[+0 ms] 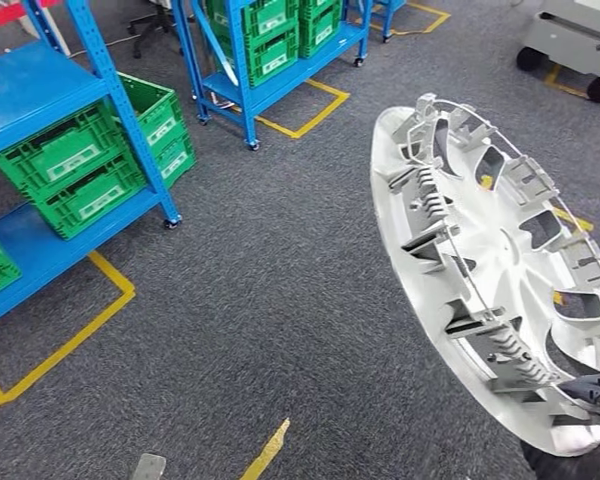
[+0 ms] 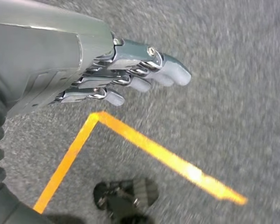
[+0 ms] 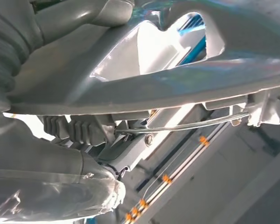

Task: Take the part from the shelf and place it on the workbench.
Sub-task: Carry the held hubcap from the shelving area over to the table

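Note:
The part is a round silver wheel cover [image 1: 493, 270] with clips and a wire ring on its inner face. It stands tilted in the air at the right of the head view, inner side toward me. My right hand [image 1: 591, 425] grips its lower rim at the bottom right corner. In the right wrist view the wheel cover [image 3: 173, 79] crosses the picture close up, with my right hand [image 3: 57, 186] clamped on its edge. My left hand [image 2: 131, 74] hangs over the grey carpet, fingers stretched out straight and holding nothing.
Blue shelf racks [image 1: 93, 60] with green crates [image 1: 78, 170] stand at the left and at the back [image 1: 274, 40]. Yellow floor tape [image 1: 63, 345] marks bays on the carpet. A grey wheeled machine base [image 1: 576, 40] sits at the far right.

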